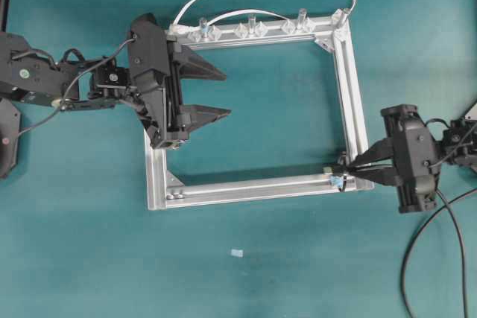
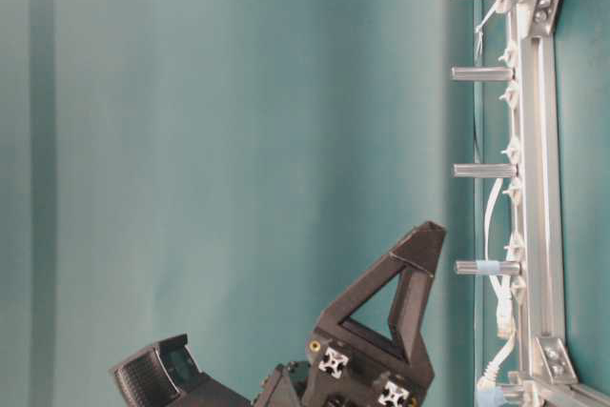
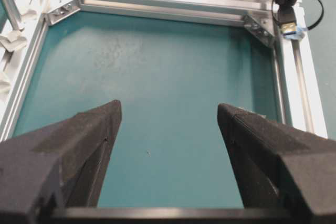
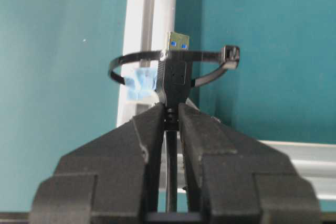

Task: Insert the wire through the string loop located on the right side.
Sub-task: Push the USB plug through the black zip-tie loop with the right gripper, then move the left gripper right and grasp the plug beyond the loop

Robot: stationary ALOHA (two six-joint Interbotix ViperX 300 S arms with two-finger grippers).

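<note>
Frame (image 1: 350,102) under loop (image 4: 136,59); blue tape (image 4: 140,83) beside plug (image 4: 175,74).

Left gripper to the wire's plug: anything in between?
Bare teal table inside the frame; left wrist view shows nothing between the open left gripper and the plug.

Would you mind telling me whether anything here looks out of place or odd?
Only one small thing: a pale scrap lies loose on the table below the frame, apart from everything else. I cannot tell what it is.
</note>
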